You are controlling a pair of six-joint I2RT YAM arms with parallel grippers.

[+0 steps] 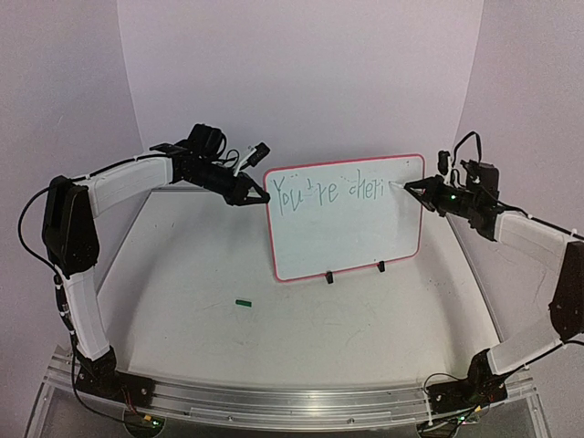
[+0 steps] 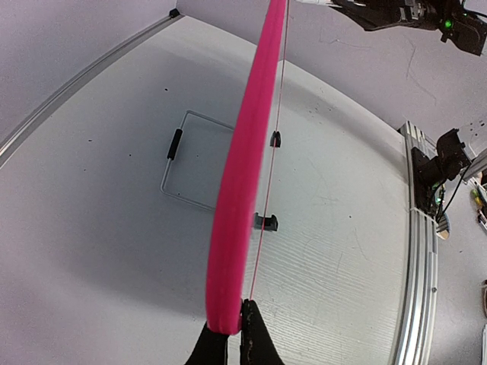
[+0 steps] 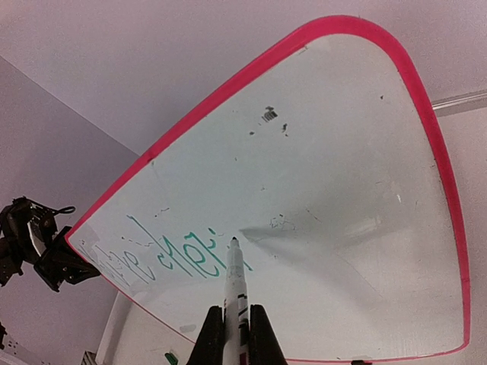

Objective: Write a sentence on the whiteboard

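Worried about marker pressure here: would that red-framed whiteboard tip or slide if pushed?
Likely tippy: the whiteboard stands nearly upright on two small clip feet, so a push on its face could topple it; the left gripper pinching its edge probably steadies it. Edge-on it looks thin, so probably light and apt to slide on the smooth table.

The left gripper [image 1: 258, 197] is extended inward and clamped on the edge of the whiteboard [image 1: 351, 233]; the right gripper [image 1: 412, 188] is likewise extended inward, closed round a marker [image 3: 234, 277].
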